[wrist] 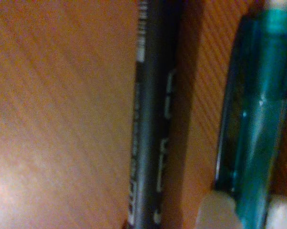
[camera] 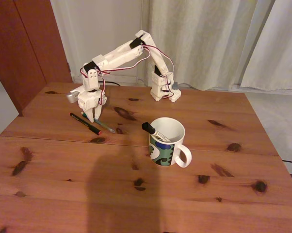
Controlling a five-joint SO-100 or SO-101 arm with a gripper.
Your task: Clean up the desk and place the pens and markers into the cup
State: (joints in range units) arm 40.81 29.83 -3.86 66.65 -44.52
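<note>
Done: white marker (camera: 155,132) already standing in cup (camera: 168,144).
Left: black pen (camera: 85,123) and teal pen (camera: 103,126), side by side on counter (camera: 136,194).
Pincer (camera: 93,118): down over teal pen; pinching it.

Desk (camera: 63,165) smooth knotty wood w/ sheen; teal pen (wrist: 258,129) translucent glossy plastic.

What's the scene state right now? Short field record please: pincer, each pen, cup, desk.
pincer: lowered to the desk over the teal pen; nearly shut, pinching it
teal pen: lying on the desk, under the pincer tips
black pen: lying on the desk beside the teal pen, apart from it in the wrist view, red tip toward the camera
white marker: in the cup, black end leaning over the rim
cup: upright, handle toward right of fixed view
desk: reddish knotted wood
</note>
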